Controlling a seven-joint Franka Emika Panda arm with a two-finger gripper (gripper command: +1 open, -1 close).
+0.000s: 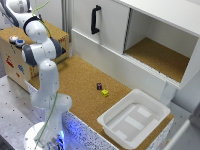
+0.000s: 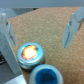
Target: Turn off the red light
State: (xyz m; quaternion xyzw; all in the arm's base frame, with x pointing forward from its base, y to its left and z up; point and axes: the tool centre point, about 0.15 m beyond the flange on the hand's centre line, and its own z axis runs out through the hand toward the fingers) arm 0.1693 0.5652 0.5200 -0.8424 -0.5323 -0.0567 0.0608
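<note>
I see the cork tabletop (image 1: pixel 80 82), then a wooden box (image 1: pixel 15 62) at the exterior view's left carrying the red light (image 2: pixel 30 52), lit, just beside a blue button (image 2: pixel 46 76). My pincer (image 2: pixel 40 27) hangs spread and empty above it. I judge the light a stiff, fixed cap: nothing to grip, just press down on its centre.

Red light (image 2: pixel 29 52) unobstructed between spread fingers (image 2: pixel 75 27); blue button (image 2: pixel 48 76) adjacent

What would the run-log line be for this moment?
stage: approach | end effector: open, above the red light, no contact visible | red light: lit | blue button: beside it | white bin: on cork counter
</note>
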